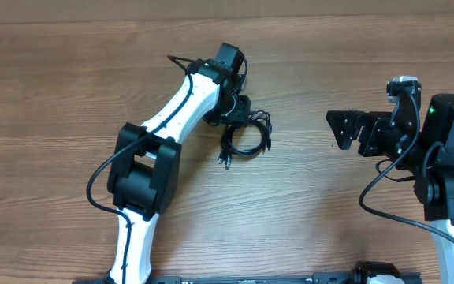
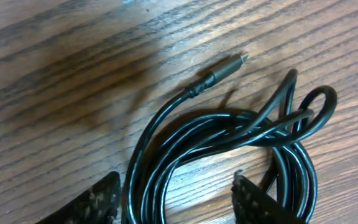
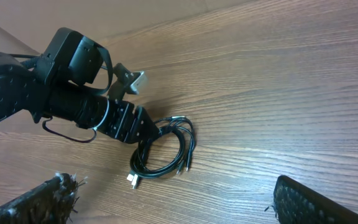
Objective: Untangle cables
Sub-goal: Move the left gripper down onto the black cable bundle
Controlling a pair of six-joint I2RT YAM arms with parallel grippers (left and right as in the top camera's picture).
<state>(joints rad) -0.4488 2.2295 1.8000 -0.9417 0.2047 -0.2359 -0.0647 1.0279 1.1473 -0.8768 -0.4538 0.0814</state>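
You have the cable coil (image 1: 247, 136) mid-table (image 1: 69, 71) toward the far edge, directly under your left claw (image 2: 174, 191). It is about half open, straddling strands, clamping nothing. Right claw (image 1: 339, 130): open, empty, well apart rightward.

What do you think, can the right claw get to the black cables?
Probably yes: only bare table lies between the right claw and the cables, though the left claw straddles their far end.
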